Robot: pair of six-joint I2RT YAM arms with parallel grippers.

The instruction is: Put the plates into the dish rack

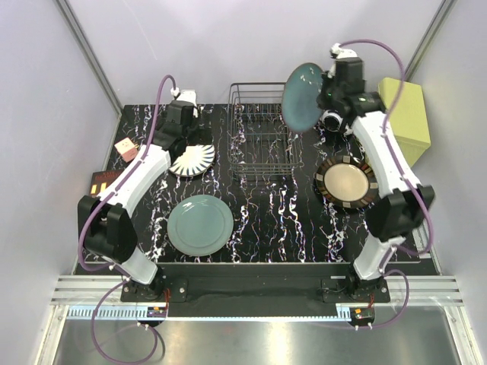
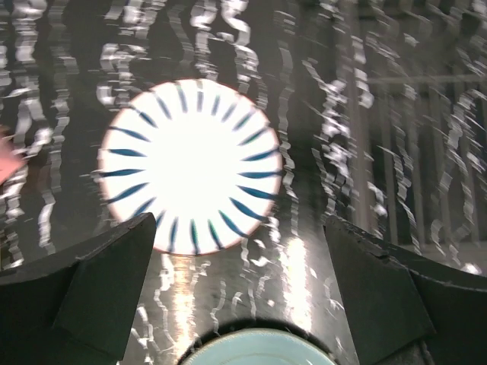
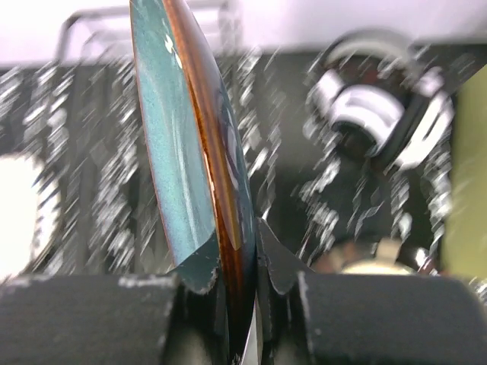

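My right gripper point(image 1: 323, 103) is shut on the rim of the brown-rimmed teal plate point(image 1: 303, 96), holding it on edge in the air just right of the dish rack point(image 1: 259, 141). In the right wrist view the plate point(image 3: 183, 137) stands upright, clamped at the gripper point(image 3: 237, 266). My left gripper point(image 1: 185, 144) is open above the white black-striped plate point(image 1: 192, 160), which lies flat ahead of it in the left wrist view point(image 2: 194, 163). The plain teal plate point(image 1: 200, 225) lies front left. The cream striped-rim plate point(image 1: 345, 182) lies at the right.
A yellow-green box point(image 1: 405, 118) stands at the back right. A small pink box point(image 1: 125, 148) and a dark red box point(image 1: 100, 182) sit at the table's left edge. A roll of tape point(image 3: 380, 114) lies near the right gripper.
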